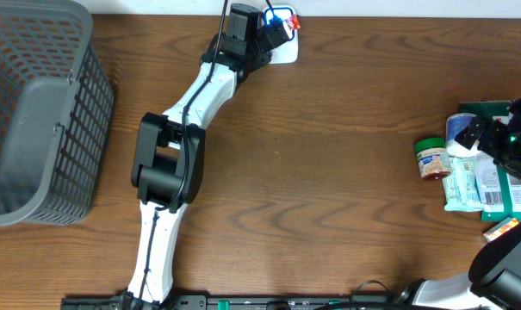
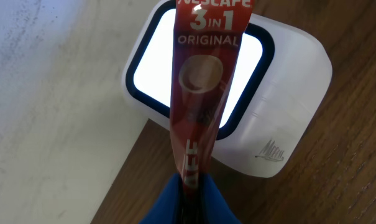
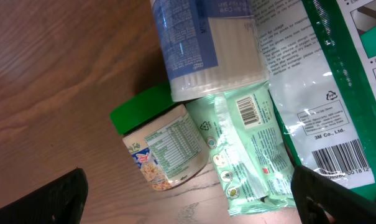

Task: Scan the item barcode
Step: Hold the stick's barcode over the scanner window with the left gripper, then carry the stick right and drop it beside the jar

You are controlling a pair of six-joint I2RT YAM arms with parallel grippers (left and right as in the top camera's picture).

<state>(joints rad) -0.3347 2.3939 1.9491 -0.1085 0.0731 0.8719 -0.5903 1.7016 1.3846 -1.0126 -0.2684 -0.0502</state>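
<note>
A red Nescafe 3-in-1 sachet (image 2: 203, 93) is the item, pinched at its lower end by my left gripper (image 2: 191, 194), which is shut on it between blue fingers (image 2: 220, 208). The sachet hangs over the lit window of the white scanner (image 2: 287, 124). Its barcode does not show. From overhead, the left gripper (image 1: 273, 30) sits at the scanner (image 1: 283, 55) by the table's far edge, with the sachet (image 1: 293, 23) just visible. My right gripper (image 1: 493, 138) is open over a pile of goods at the right, its black fingertips (image 3: 51, 199) wide apart and holding nothing.
A grey mesh basket (image 1: 36, 112) stands at the far left. Under the right gripper (image 3: 194, 205) lie a green-lidded jar (image 3: 163, 146), a pale green packet (image 3: 250, 149), a blue-and-white canister (image 3: 206, 43) and a green 3M pack (image 3: 337, 93).
</note>
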